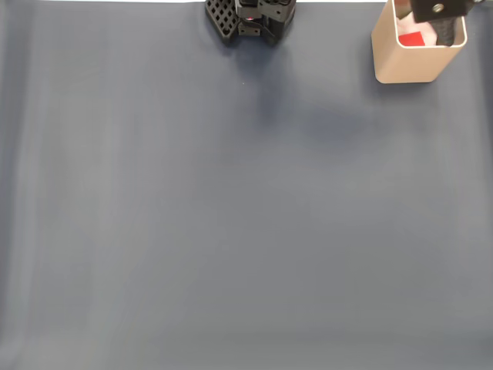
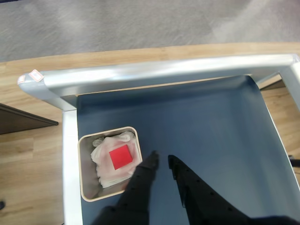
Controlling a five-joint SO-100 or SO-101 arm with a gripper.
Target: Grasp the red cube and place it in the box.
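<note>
A blue-grey table (image 1: 231,231) carries the beige box (image 1: 404,65).

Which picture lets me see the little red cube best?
The wrist view. It looks straight down into the box, so the red cube's whole top face shows, lying on crumpled white stuff. The fixed view shows a small red patch of the cube past the box's rim, beside the black arm.

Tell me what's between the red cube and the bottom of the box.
In the wrist view, crumpled whitish padding lies under the red cube inside the box, so the cube rests on that, not the floor.
</note>
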